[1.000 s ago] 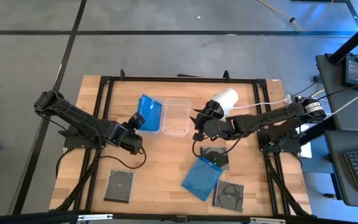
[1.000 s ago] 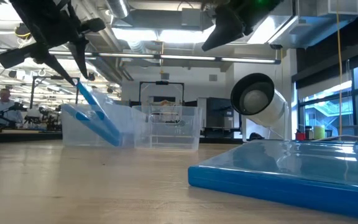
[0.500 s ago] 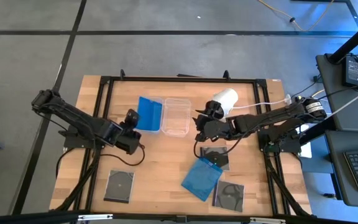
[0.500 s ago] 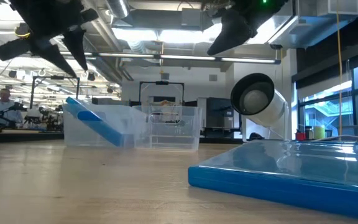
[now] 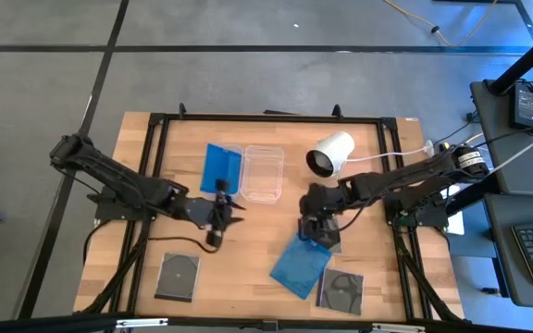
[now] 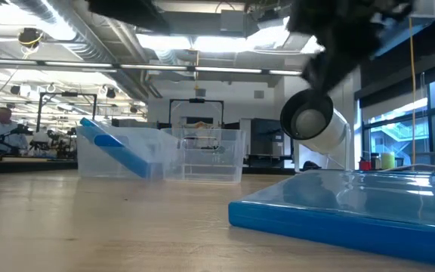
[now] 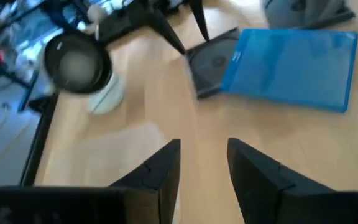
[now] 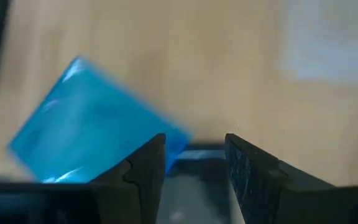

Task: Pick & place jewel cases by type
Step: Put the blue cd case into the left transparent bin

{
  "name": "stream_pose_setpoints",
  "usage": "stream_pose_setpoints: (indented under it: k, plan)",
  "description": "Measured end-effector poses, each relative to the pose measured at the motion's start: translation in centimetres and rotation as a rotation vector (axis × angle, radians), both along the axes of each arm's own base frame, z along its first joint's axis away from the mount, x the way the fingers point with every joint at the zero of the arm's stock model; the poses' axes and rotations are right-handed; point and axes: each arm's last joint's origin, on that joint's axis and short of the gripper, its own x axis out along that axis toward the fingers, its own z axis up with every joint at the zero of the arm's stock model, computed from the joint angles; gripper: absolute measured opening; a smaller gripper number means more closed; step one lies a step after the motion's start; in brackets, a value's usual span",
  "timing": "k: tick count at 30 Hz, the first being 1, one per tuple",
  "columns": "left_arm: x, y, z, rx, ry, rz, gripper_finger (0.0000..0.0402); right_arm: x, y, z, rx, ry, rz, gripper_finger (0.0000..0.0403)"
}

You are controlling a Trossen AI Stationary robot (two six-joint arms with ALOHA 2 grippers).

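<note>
Quick count: two blue jewel cases, one leaning in the left tub [image 5: 219,169] and one flat near the surface's front edge [image 5: 300,265]. Three dark jewel cases: front left corner [image 5: 178,276], front right [image 5: 340,291], and one mostly hidden under the right arm [image 5: 331,242]. Two clear tubs side by side [image 5: 262,173], one white cylinder [image 5: 330,153], two arms.

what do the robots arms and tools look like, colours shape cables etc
Both arms are dark, nearly black, built of slim jointed links. Each ends in a two-finger tool: the left tool and the right tool both have flat, matte black, wedge-shaped fingers. A thin black cable loops beside the left arm, and a white cable runs along the right arm. No markings are legible.
</note>
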Motion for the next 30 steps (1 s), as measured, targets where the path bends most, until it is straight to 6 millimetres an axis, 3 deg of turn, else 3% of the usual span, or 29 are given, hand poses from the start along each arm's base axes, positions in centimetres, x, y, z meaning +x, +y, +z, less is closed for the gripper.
stream_pose_setpoints:
  k: [5, 14, 30]
  plan:
    - [2.8, -0.9, -3.2, 0.054, 0.041, -0.03, 0.0126, -1.3, 0.2, -3.3, 0.182, 0.075, -0.018, 0.0168]
    - [6.1, -2.0, -8.2, 0.075, 0.064, -0.043, 0.0125, -2.5, -0.2, -5.4, 0.25, 0.146, -0.03, 0.0168]
    - [6.4, -2.8, -8.6, 0.047, 0.028, -0.041, 0.0125, -2.6, -0.3, -6.3, 0.364, 0.15, -0.247, 0.0168]
